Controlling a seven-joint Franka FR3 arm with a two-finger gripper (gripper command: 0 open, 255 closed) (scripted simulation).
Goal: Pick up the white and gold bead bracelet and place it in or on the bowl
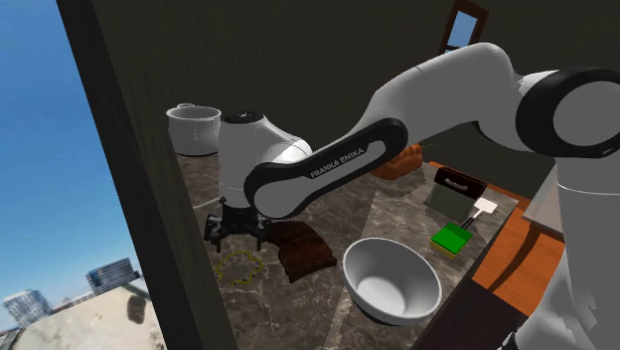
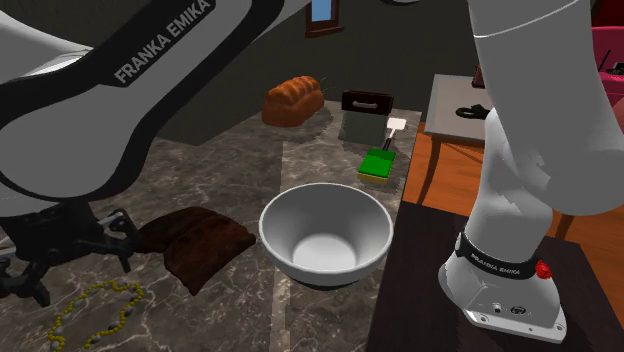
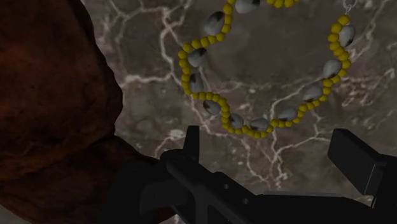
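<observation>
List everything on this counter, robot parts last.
Bead bracelet: one, yellow and grey-white, flat on the counter just ahead of the gripper
Lumpy slab: one, dark brown, between bracelet and bowl
Round bowl: one, white, near the counter's edge
Bread loaf: one, orange-brown, far end
Flat block: one, green, beyond the bowl
Box: one, dark grey, behind the green block
Flat tool: one, white, by the box
Handled pot: one, white, far corner
Marble counter: one, dark, veined
Franka arm: one, white
Gripper: one, black, open, low over the counter
</observation>
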